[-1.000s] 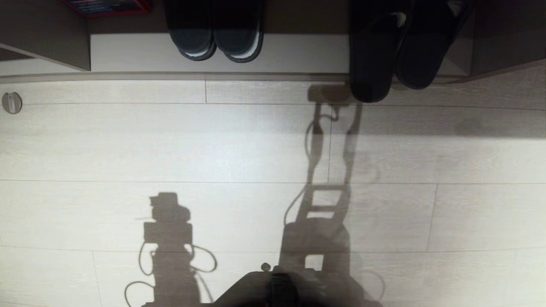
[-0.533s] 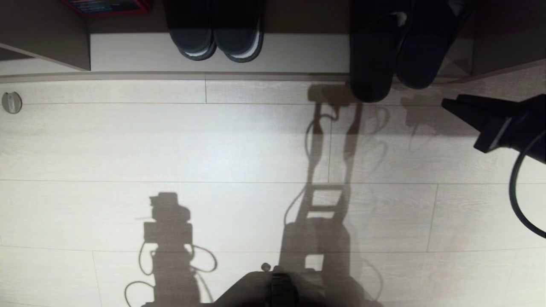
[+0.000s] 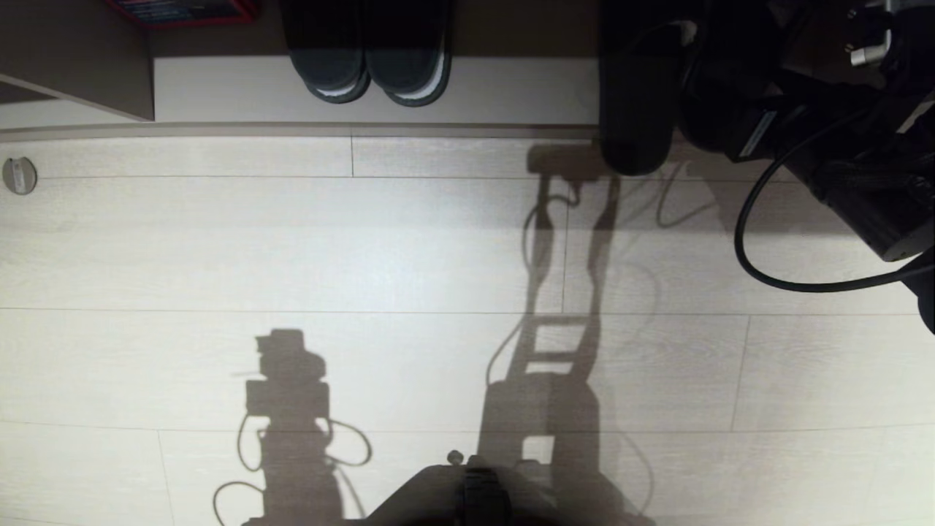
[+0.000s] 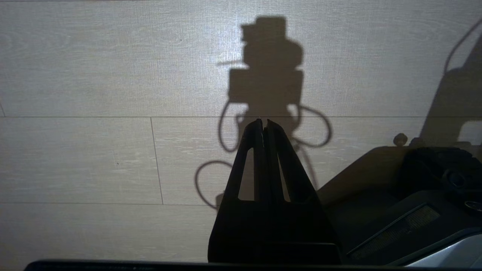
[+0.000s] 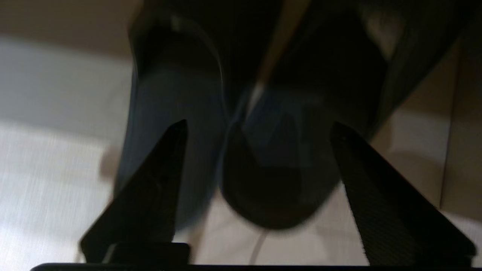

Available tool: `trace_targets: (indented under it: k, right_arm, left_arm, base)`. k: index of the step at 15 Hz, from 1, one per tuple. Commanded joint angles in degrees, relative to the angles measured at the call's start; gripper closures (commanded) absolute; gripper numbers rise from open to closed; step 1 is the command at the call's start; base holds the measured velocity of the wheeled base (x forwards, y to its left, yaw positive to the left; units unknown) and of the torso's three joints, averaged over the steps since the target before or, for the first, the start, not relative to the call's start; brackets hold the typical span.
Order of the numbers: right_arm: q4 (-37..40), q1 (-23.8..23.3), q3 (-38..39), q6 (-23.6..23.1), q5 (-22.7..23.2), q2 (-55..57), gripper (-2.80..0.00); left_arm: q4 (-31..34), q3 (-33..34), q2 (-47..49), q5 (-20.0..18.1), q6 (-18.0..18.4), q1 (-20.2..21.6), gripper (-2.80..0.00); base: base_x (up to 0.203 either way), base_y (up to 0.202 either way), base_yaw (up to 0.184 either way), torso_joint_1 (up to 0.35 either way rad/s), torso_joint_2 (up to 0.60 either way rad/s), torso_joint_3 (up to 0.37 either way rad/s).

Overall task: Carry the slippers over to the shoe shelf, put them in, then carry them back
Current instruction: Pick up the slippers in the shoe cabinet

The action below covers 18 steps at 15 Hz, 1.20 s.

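The slippers, a dark grey-blue pair, lie in the right end of the shoe shelf (image 3: 241,91) with their heels sticking out over its front edge. The left one (image 3: 634,124) shows fully. The right one (image 3: 712,109) is partly covered by my right arm (image 3: 840,175). In the right wrist view my right gripper (image 5: 259,128) is open. Its fingers straddle the heel of the right slipper (image 5: 278,180), with one finger over the left slipper (image 5: 169,101); whether they touch it cannot be told. My left gripper (image 4: 263,121) is shut, holds nothing and hangs parked over the floor.
A chunkier black pair with pale insoles (image 3: 369,62) sits further left in the shelf, with a red item (image 3: 182,11) and a divider panel (image 3: 80,66) beyond it. A small round disc (image 3: 20,175) lies on the plank floor. My base (image 3: 475,497) is at the near edge.
My right arm has come in from the right and reached forward over the right slipper, and its jaws have opened. The slippers and the left arm have not moved.
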Motion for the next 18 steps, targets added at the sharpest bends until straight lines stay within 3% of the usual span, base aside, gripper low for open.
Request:
trace_targets:
  k: [1, 5, 9, 18]
  right_arm:
    - [-2.27, 1.24, -1.20, -0.63, -1.55, 3.38, -2.80]
    - [-11.11, 1.36, -4.91, -4.45, -7.56, 8.36, -2.80]
    - [-15.89, 1.54, -11.53, -4.42, -8.47, 14.96, -2.80]
    - [-15.96, 0.79, -23.85, -4.28, -9.76, 21.10, -2.80]
  left_arm:
    - [-0.01, 0.00, 0.05, 0.01, -0.03, 0.04, 0.00]
    - [-0.01, 0.09, 0.05, 0.01, -0.03, 0.01, 0.00]
    - [-0.01, 0.09, 0.05, 0.01, -0.03, 0.04, 0.00]
    - [-0.01, 0.00, 0.05, 0.01, -0.03, 0.03, 0.00]
  base:
    - [0.000, 0.000, 0.000, 0.000, 0.00, 0.000]
    - [0.000, 0.000, 0.000, 0.000, 0.00, 0.000]
    - [0.000, 0.000, 0.000, 0.000, 0.00, 0.000]
    - [0.000, 0.000, 0.000, 0.000, 0.00, 0.000]
